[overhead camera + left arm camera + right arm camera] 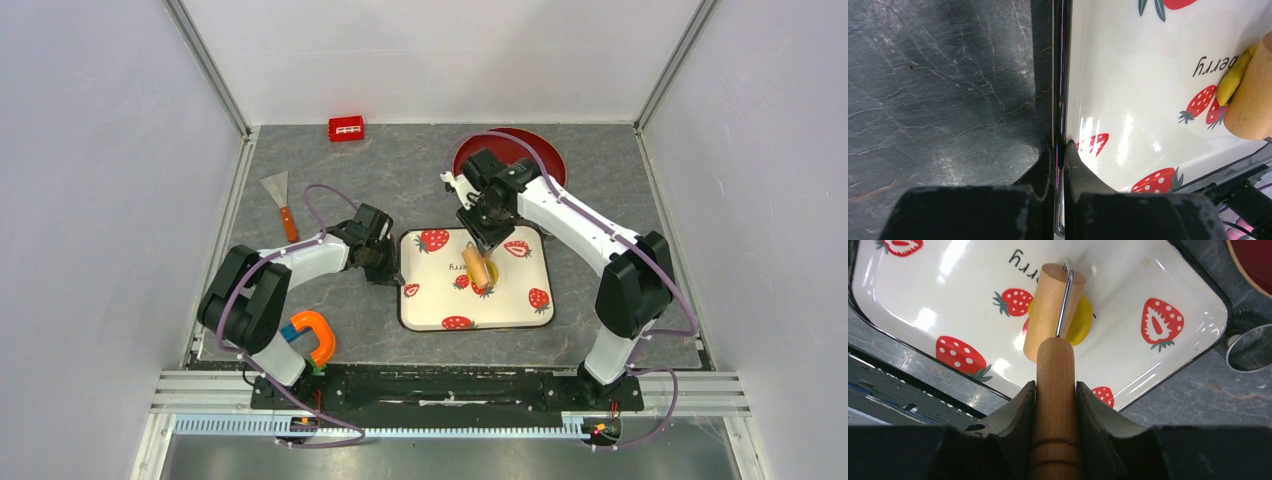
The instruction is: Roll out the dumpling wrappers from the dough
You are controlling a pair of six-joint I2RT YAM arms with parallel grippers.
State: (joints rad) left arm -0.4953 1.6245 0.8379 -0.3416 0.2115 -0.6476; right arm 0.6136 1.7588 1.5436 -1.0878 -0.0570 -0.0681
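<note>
From above, we see a grey stone-patterned counter point(400, 170) carrying a white rectangular tray point(515, 285) with a black rim and red strawberry prints. The right gripper point(482, 243) grasps a tan wooden roller point(477, 264), whose drum lies on a bright yellow patch of dough point(490, 273) near the tray's middle. The left gripper point(392, 278) sits at the tray's left edge. A dark red round plate point(530, 145) lies behind the right arm. A small red box point(346, 128), a metal scraper with a wooden handle point(280, 198) and an orange C-shaped clamp point(318, 337) lie to the left. Black writing on the tray is upside down but legible from this height.

At the left wrist, the left gripper point(1062, 150) is clenched on the tray's black rim, one finger outside it and one inside. We read "berry", upside down, beside the dough point(1232, 82), which touches the roller point(1253, 95).

At the right wrist, the right gripper point(1055, 390) is clamped on the roller's wooden handle, and a metal wire joins handle to drum. The dough point(1083, 322) shows as a rounded yellow patch under the drum. Of the writing, only "rry" shows past the drum.
</note>
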